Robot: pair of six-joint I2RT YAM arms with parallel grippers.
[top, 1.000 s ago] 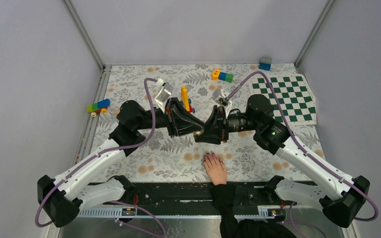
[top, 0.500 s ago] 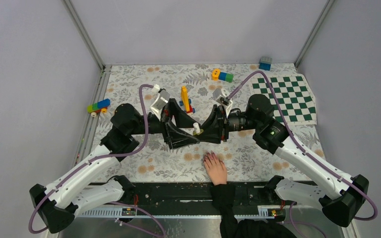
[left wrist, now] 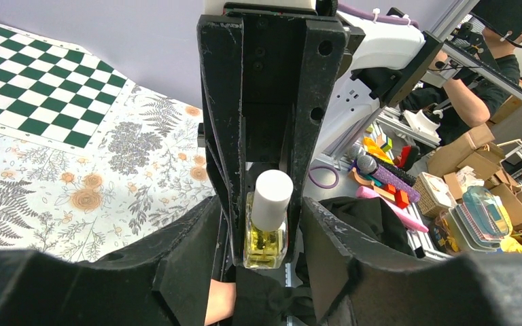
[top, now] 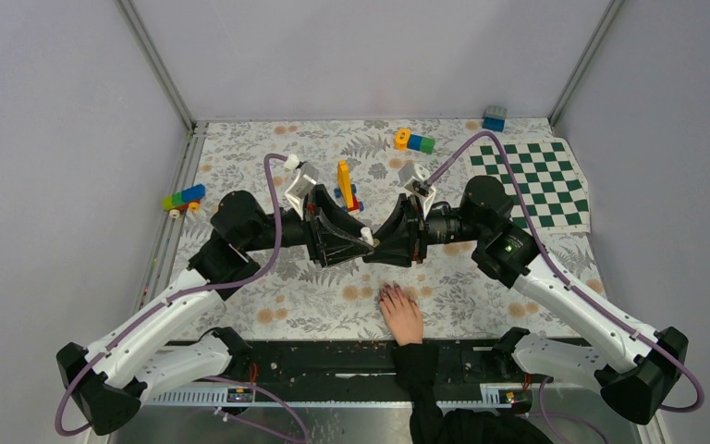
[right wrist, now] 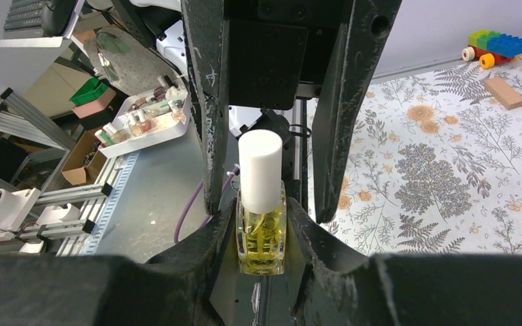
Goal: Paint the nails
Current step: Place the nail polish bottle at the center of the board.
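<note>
My right gripper [top: 381,242] is shut on the glass body of a small nail polish bottle [top: 371,242] with yellowish liquid and a white cap [top: 367,236], held above the floral mat. In the right wrist view the bottle [right wrist: 262,244] sits clamped between my fingers. My left gripper [top: 356,236] faces it, open, its fingers [left wrist: 197,251] either side of the cap [left wrist: 272,197] without touching. A pale hand [top: 403,316] with a black sleeve lies flat at the near edge, below both grippers. Its dark purplish-red nails [top: 388,292] point away from the edge.
A yellow and red toy brick stack [top: 344,183] stands just behind the grippers. Coloured bricks lie at the left [top: 183,197], the back [top: 413,141] and the back right corner [top: 494,117]. A green chequered mat [top: 532,180] lies at the right.
My left arm drew back a little to the left, then eased in again. The white cap now shows between its open fingers. The right arm and the hand have stayed put.
</note>
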